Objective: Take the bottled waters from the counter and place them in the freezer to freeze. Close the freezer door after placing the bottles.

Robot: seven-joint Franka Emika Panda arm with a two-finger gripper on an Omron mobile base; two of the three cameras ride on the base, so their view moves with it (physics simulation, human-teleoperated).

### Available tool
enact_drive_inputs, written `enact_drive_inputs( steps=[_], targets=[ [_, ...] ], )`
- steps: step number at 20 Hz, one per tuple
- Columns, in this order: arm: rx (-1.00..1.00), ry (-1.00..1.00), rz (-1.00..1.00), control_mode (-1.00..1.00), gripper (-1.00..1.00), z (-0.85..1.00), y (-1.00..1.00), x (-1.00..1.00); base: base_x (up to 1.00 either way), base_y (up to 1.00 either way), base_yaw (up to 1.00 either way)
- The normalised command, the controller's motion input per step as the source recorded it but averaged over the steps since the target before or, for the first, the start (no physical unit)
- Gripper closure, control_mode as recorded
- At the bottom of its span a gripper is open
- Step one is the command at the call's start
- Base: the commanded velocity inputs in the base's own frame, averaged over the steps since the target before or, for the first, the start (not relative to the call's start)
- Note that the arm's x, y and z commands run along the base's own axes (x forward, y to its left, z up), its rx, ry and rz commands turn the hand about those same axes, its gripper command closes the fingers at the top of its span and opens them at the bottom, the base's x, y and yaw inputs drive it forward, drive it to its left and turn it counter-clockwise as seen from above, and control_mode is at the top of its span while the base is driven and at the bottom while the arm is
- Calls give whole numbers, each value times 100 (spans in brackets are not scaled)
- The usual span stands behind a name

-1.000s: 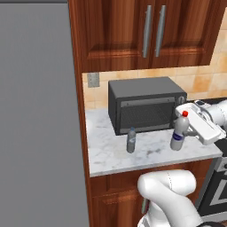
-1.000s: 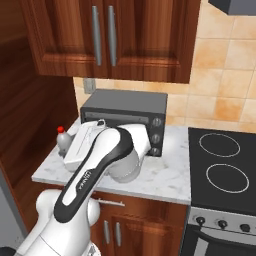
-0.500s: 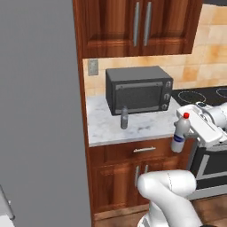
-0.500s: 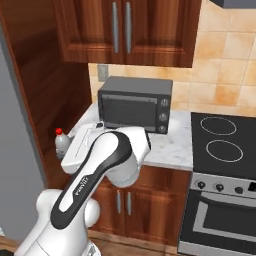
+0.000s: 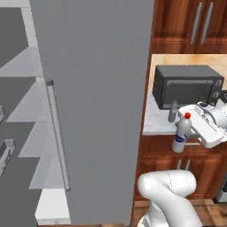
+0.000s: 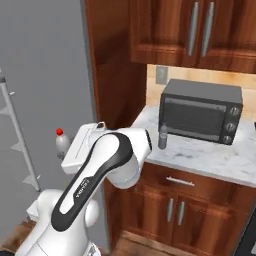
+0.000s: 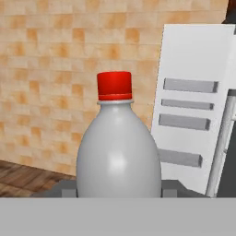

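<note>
**Red-capped bottle in the claw, freezer off to the left**

The claw (image 5: 186, 133) is closed on the red-capped bottle (image 5: 181, 134), which stands upright with its cap at the top and its long axis close to vertical. In the hand view the bottle (image 7: 118, 152) sits right between the finger tips, cap up. It hangs in the air off the front edge of the counter (image 5: 155, 126), level with the wooden cabinet fronts.

The coming move turns on one relation: the freezer (image 5: 26, 106) lies to the left of the held bottle, beyond the tall grey door (image 5: 93, 102) with its bar handle (image 5: 57, 137). White walls and pale shelves show at the far left of the left base view, well apart from the claw. By my reading the bottle must travel left, around that grey panel, staying upright to slide onto a shelf.

The second bottle (image 5: 172, 111) stands on the counter just in front of the toaster oven (image 5: 186, 86), upright, not yet fetched.

Against the picture from half a second ago, the whole scene has shifted: the base has driven toward the freezer, so the grey door now fills the middle of the left base view and the counter sits at the right. The grip on the bottle is unchanged.
</note>
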Motion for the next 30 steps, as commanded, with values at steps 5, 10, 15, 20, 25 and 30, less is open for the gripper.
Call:
enact_drive_inputs(
  steps=[5, 10, 15, 20, 25, 30],
  targets=[
    [0, 0, 0, 100, 100, 0, 0, 0, -11, 100, 15],
    [0, 0, 0, 100, 100, 0, 0, 0, 0, 100, 0],
    [0, 0, 0, 100, 100, 0, 0, 0, 2, 70, -2],
    [0, 0, 0, 100, 100, 0, 0, 0, 11, 20, 0],
    [0, 0, 0, 100, 100, 0, 0, 0, 28, 9, 0],
    [0, 0, 0, 100, 100, 0, 0, 0, 44, 19, 0]
  ],
)
